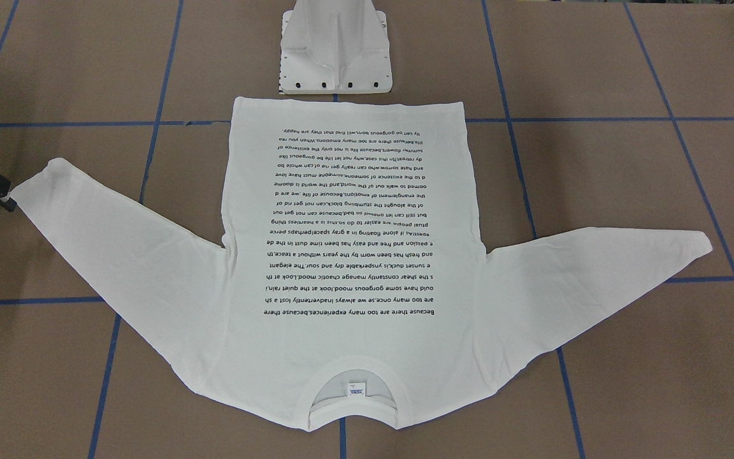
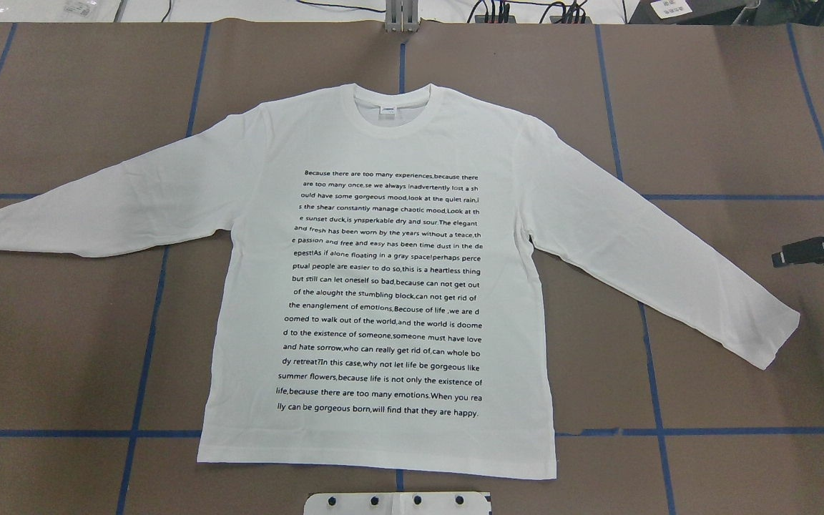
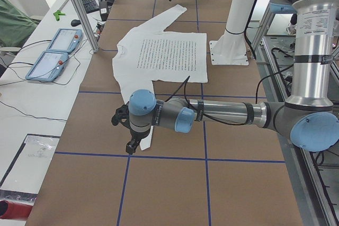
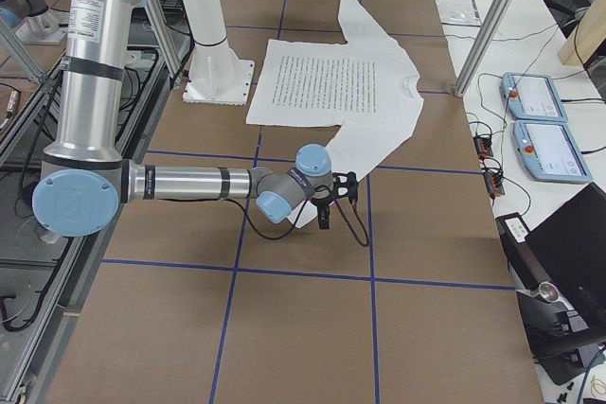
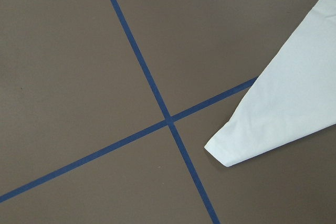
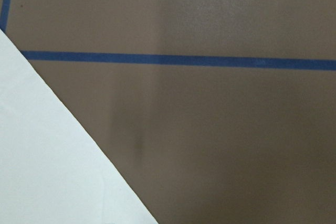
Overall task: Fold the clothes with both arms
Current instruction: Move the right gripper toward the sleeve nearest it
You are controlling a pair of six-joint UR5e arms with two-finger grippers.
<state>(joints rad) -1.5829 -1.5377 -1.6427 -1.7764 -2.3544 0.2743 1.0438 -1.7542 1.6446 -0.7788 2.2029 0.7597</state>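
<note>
SHIRT LAID OUT: A white long-sleeved shirt lies flat and print-up in the middle of my brown table. Its collar is toward the top of the overhead frame, its hem just short of the white pedestal at the bottom edge. Both sleeves are spread outward.

My right gripper pokes in at the right edge of that frame, near the right cuff. I see no cloth in it, and it does not touch the sleeve; its fingers are wide apart.

My left gripper hangs just beside the left cuff, centre-left in the left side view. No other view shows it, but it is wide open too. Its wrist camera looks down on that cuff tip beside a crossing of blue tape lines.
</note>
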